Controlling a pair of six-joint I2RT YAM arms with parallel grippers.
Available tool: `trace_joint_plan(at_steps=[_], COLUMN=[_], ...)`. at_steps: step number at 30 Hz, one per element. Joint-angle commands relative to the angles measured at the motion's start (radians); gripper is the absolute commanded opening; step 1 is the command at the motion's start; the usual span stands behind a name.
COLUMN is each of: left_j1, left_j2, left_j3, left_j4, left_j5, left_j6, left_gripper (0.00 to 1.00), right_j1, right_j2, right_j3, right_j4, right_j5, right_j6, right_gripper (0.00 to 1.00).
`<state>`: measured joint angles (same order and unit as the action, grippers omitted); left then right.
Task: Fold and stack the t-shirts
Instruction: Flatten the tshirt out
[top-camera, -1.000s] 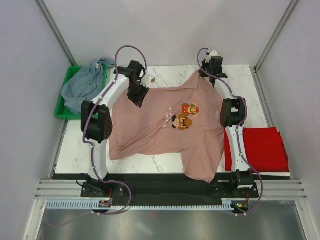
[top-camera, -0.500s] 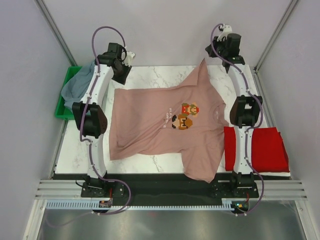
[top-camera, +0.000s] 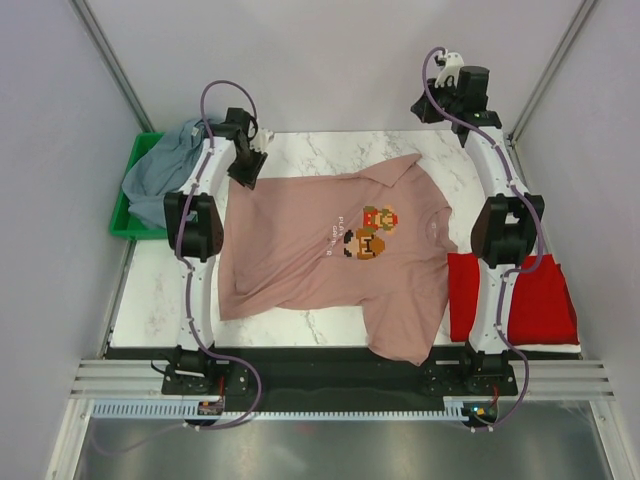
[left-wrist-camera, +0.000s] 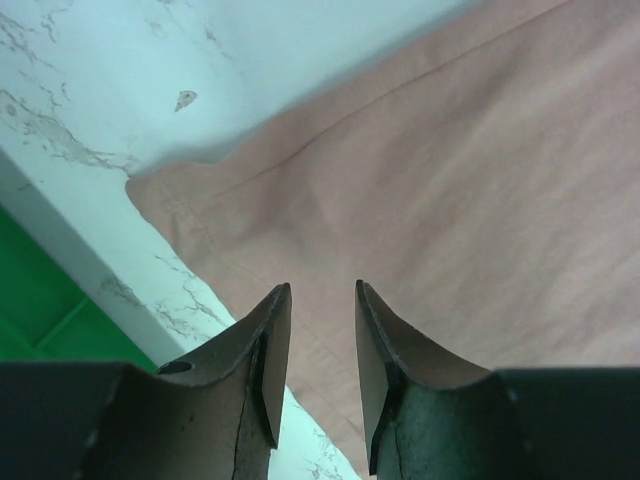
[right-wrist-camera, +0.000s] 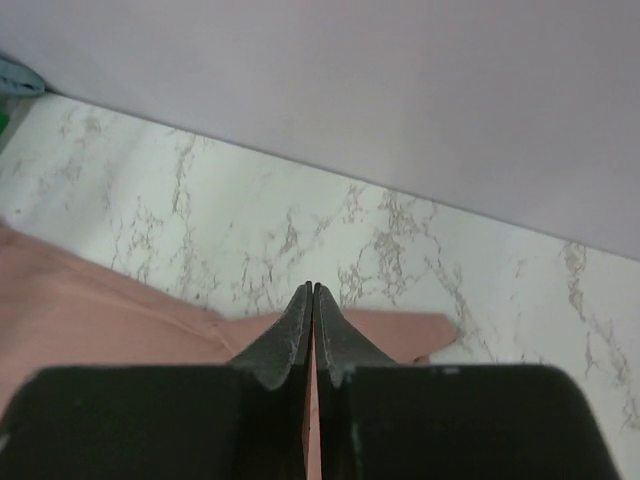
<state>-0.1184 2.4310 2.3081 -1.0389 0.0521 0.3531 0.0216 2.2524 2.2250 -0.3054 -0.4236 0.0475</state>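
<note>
The dusty-pink t-shirt (top-camera: 320, 250) lies spread on the table, pixel print (top-camera: 370, 232) up, one sleeve hanging over the near edge. My left gripper (top-camera: 246, 172) is open and empty just above its far-left corner (left-wrist-camera: 190, 200), both jaws over the cloth. My right gripper (top-camera: 428, 108) is shut and raised at the back right. The far sleeve (right-wrist-camera: 400, 330) lies flat on the table beyond its fingertips (right-wrist-camera: 313, 288). The red t-shirt (top-camera: 530, 300) lies folded at the right. The grey-blue t-shirt (top-camera: 175, 165) is heaped in the bin.
A green plastic bin (top-camera: 122, 215) stands on the table's back left; it shows as green in the left wrist view (left-wrist-camera: 40, 310). Marble tabletop (top-camera: 330, 150) shows behind the pink shirt. Enclosure walls stand close behind and beside both arms.
The far sleeve, held up at the back right half a second ago, now lies flat on the table. My left gripper has come back down to the shirt's far-left corner.
</note>
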Motion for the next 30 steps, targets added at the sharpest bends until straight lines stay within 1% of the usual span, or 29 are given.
trace_joint_plan(at_steps=[1,2,4,5,7,14,20,26,30], left_j1=[0.031,0.037,0.049,0.052,0.068,0.098,0.117,0.117,0.117], left_j2=[0.016,0.029,0.042,0.051,0.075,0.151,0.209,0.232,0.241], left_j3=[0.088,0.100,0.108,0.112,0.132,0.204,0.264,0.272,0.271], left_j4=[0.040,0.046,0.053,0.054,0.059,0.079,0.105,0.108,0.097], left_j5=[-0.037,-0.049,-0.051,-0.079,-0.083,-0.092,-0.074,-0.057,-0.021], left_j6=[-0.022,-0.026,-0.014,-0.011,-0.009,0.003,0.018,0.020,0.026], left_gripper=[0.40,0.40,0.41,0.41,0.41,0.41,0.41,0.41,0.38], right_j1=[0.003,0.003,0.003,0.005,0.006,0.021,0.044,0.064,0.080], right_j2=[-0.047,-0.044,-0.042,-0.039,-0.036,-0.045,-0.063,-0.065,-0.060], right_j3=[-0.021,-0.024,-0.042,-0.045,-0.053,-0.077,-0.106,-0.110,-0.110], right_j4=[-0.035,-0.041,-0.046,-0.047,-0.049,-0.060,-0.067,-0.081,-0.089], right_j5=[-0.009,-0.006,-0.006,-0.007,-0.006,0.003,0.022,0.062,0.075], right_j6=[-0.029,-0.031,-0.028,-0.031,-0.035,-0.041,-0.093,-0.126,-0.141], right_gripper=[0.09,0.17,0.27,0.31,0.39,0.41,0.41,0.41,0.41])
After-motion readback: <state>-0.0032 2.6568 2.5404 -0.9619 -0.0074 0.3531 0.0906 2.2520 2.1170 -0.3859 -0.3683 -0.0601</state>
